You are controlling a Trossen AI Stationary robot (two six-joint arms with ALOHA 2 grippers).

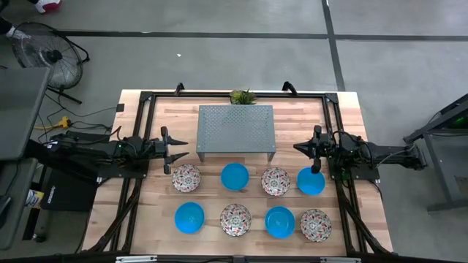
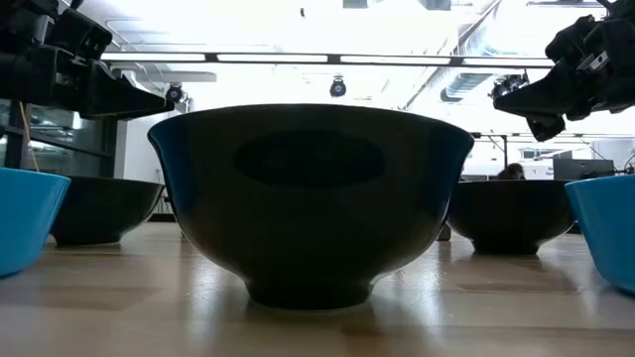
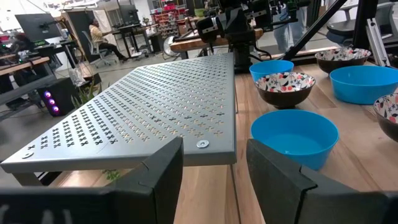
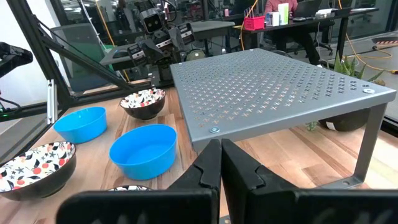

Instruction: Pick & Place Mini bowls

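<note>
Eight mini bowls stand on their bases in two rows on the table, in front of the grey shelf. In the far row are a floral bowl (image 1: 186,177), a blue bowl (image 1: 235,176), a floral bowl (image 1: 276,181) and a blue bowl (image 1: 311,180). In the near row are a blue bowl (image 1: 189,217), a floral bowl (image 1: 235,219), a blue bowl (image 1: 279,221) and a floral bowl (image 1: 316,225). My left gripper (image 1: 179,150) (image 3: 214,168) hovers open off the shelf's left end, above the table. My right gripper (image 1: 297,147) (image 4: 221,165) hovers shut off the shelf's right end.
A grey perforated metal shelf (image 1: 235,130) stands on legs at the middle of the table, with a small green plant (image 1: 243,96) behind it. A black frame (image 1: 146,98) runs around the tabletop. In the low view one bowl (image 2: 313,198) fills the middle.
</note>
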